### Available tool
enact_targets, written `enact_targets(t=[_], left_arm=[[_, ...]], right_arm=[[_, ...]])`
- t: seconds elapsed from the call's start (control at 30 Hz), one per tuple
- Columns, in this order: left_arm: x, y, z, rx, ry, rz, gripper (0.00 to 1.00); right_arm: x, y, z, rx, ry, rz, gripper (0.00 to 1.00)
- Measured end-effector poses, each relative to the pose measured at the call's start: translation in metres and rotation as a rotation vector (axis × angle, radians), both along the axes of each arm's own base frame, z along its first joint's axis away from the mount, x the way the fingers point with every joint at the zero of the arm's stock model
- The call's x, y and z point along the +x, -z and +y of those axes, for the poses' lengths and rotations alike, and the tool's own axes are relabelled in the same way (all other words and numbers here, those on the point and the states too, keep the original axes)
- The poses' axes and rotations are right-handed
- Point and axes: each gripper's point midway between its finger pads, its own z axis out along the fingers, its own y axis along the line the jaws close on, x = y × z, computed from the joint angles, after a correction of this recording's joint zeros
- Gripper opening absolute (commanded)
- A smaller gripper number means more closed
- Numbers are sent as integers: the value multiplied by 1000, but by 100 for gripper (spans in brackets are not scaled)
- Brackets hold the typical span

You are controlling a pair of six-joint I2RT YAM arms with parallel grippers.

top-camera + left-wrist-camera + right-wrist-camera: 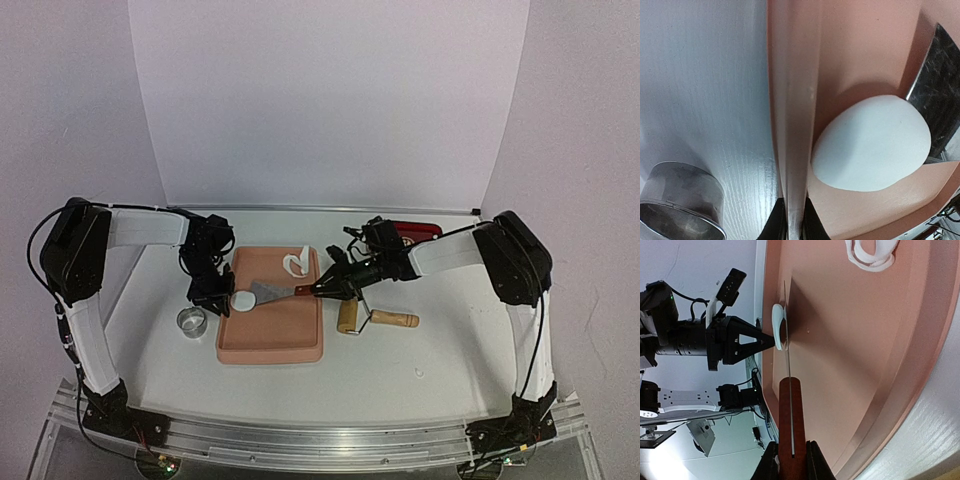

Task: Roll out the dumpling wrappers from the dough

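Your one thin round white dough wrapper (870, 145) lies by the left rim of the salmon-pink tray (270, 340). Its edge rides up on the single flat steel spatula (268, 291), probably to peel it free. Your right gripper (791, 460) is clamped on the spatula's red-brown handle. Your left gripper (794, 225) pinches the tray rim, likely to steady it. Also there: one ragged white dough strip (871, 255), one small metal ring (192, 322) and one wooden rolling pin (380, 319).

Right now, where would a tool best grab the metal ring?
Its thin wall, from straight above. The metal ring stands open end up on the table, so one finger drops inside, one outside. Take the wall facing away from the pink tray, probably.
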Motion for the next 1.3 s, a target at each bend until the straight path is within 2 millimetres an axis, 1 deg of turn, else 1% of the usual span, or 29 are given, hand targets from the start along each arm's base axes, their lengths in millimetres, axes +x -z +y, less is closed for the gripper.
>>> enact_targets(t=[0.23,0.37,0.43,0.57,0.63,0.83,0.97,1.03,1.1,1.23,1.3], left_arm=[[-5,3,-4,-21,-14,20,5],[-6,3,-5,-25,-13,21,7],[-6,3,-5,-27,-15,23,14],[-7,1,-9,-46,-17,31,39],[-8,-4,-11,-58,-10,22,47],[-6,-29,-13,-87,-4,-43,58],[-9,-45,-5,-73,-1,-74,69],[-9,-56,2,-57,-12,-98,73],[-8,-72,12,-45,-29,-135,75],[6,-111,35,-47,-95,-235,76],[12,-125,45,-52,-126,-272,76]], right_arm=[[0,8,18,34,10,1,0],[-2,8,26,42,9,1,0],[-3,8,28,43,10,2,0],[-4,10,28,41,15,7,0],[-5,12,27,40,16,12,0],[-3,14,24,45,24,16,0],[-2,14,21,48,25,24,0],[-2,14,21,48,25,31,0],[-2,15,20,49,26,38,0],[-3,18,20,53,22,57,0],[-4,19,21,63,15,69,0]])
